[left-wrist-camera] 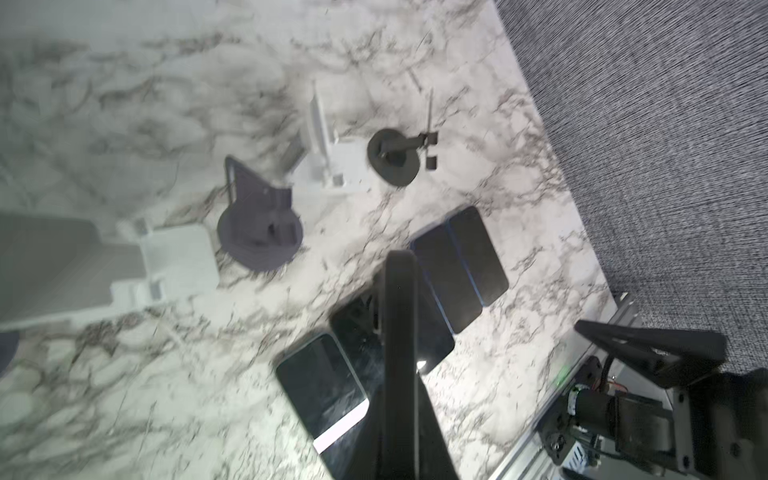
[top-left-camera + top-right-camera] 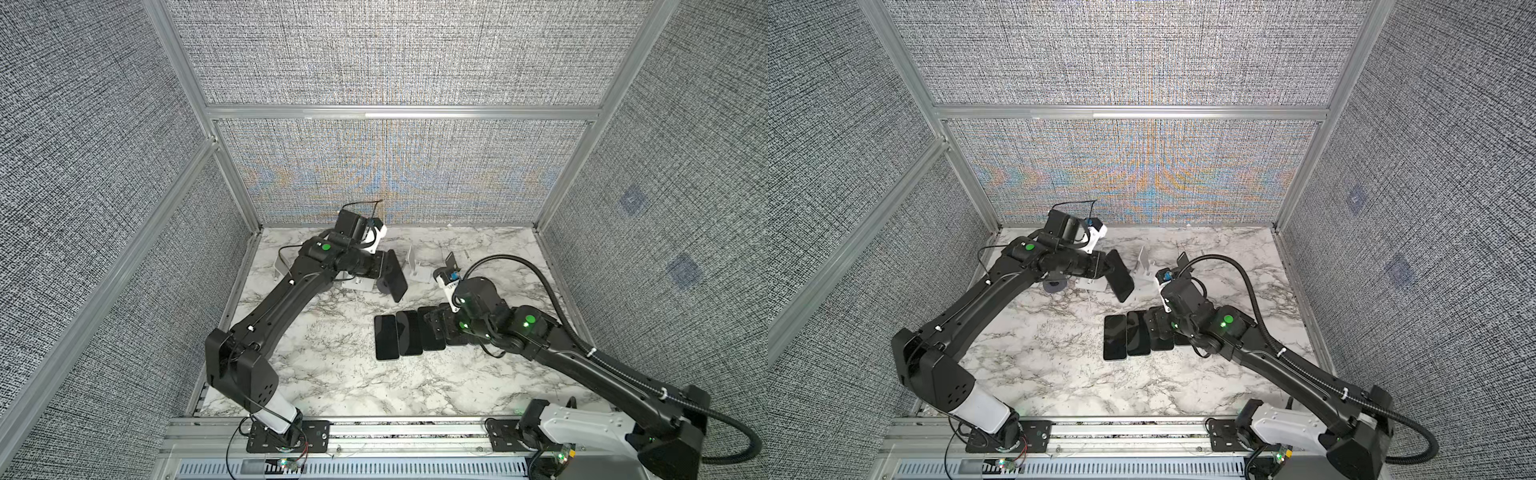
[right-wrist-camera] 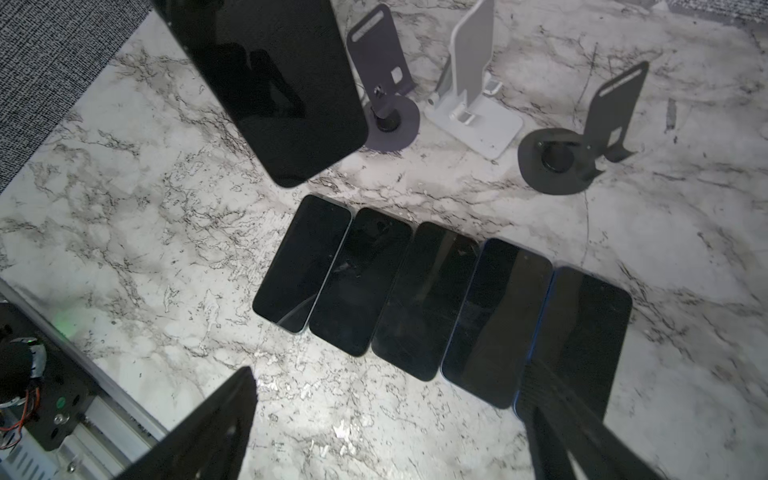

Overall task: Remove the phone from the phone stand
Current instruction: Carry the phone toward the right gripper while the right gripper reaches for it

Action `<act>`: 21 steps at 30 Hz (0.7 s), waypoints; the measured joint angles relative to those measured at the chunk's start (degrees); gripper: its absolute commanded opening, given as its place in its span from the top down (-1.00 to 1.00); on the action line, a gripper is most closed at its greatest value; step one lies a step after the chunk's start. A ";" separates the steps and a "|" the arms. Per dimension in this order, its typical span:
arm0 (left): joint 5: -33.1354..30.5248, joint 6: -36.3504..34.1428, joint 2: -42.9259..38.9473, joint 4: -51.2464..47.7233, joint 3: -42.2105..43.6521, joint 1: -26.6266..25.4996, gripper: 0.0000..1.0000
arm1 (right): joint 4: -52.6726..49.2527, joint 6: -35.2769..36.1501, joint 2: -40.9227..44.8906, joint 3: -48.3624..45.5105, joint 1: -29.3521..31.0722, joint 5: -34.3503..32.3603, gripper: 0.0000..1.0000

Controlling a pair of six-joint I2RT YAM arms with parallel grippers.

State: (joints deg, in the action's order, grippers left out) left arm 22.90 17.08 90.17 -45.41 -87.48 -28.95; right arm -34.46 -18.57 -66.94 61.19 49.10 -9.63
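My left fingers (image 2: 385,265) are clenched on one end of the phone (image 2: 397,282). It juts out beyond them, tilted, in the air above the surface (image 2: 332,374) and clear of every phone stand (image 3: 386,83). The white stand (image 2: 419,270) sits just past the phone's far side.

The phone is a stiff, slick glass slab with some weight. Held by its end it will want to swing or slide, so I judge a pinch across the long edges nearer the middle to be safer than one on the glossy face.

My right fingers (image 2: 440,328) are spread with nothing between them, high over the row of phones (image 3: 424,299) lying flat beneath.
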 measured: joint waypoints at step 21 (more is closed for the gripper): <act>29.20 -3.61 0.87 0.59 16.65 12.22 1.00 | 7.45 3.69 -29.73 17.90 4.98 9.20 -0.90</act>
State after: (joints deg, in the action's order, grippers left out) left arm 52.10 13.47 91.05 -44.82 -70.83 -16.73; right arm -27.00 -14.87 -96.66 79.09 54.08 -0.43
